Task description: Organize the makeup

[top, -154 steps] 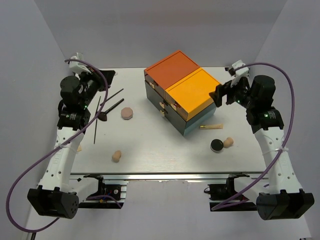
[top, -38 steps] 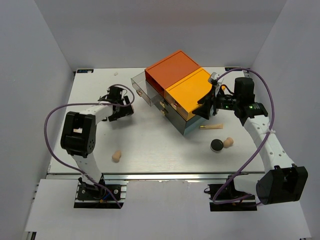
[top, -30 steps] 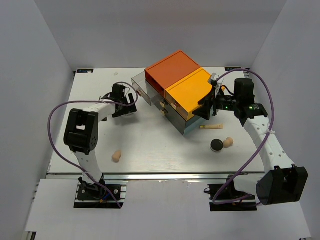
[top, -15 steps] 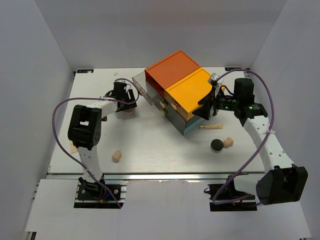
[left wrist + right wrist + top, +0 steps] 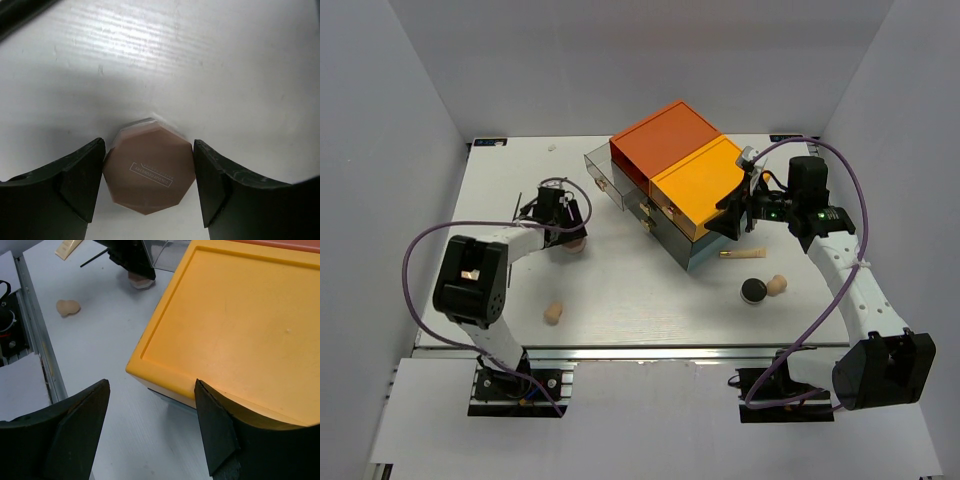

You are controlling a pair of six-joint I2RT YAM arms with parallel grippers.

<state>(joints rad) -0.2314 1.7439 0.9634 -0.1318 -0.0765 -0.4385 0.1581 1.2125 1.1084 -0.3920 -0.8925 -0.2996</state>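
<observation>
Orange-and-yellow box point(image 5: 685, 180) is sitting on the white table point(image 5: 650, 290), a clear drawer point(image 5: 603, 175) standing open, the right gripper point(image 5: 732, 212) hovering spread wide and empty over its lid. Left gripper point(image 5: 148, 190) is pinching the octagonal puff point(image 5: 148, 172) lying left of the box, pads touching both flanks. Squeezing gently and lifting straight looks wisest. Plain grey walls point(image 5: 620, 60) are enclosing the matte tabletop.

white table point(image 5: 640, 305), drawer box point(image 5: 670, 140), octagonal puff point(image 5: 149, 175), beige sponge point(image 5: 553, 313), black compact point(image 5: 753, 290), gold-tipped tube point(image 5: 743, 253)
</observation>
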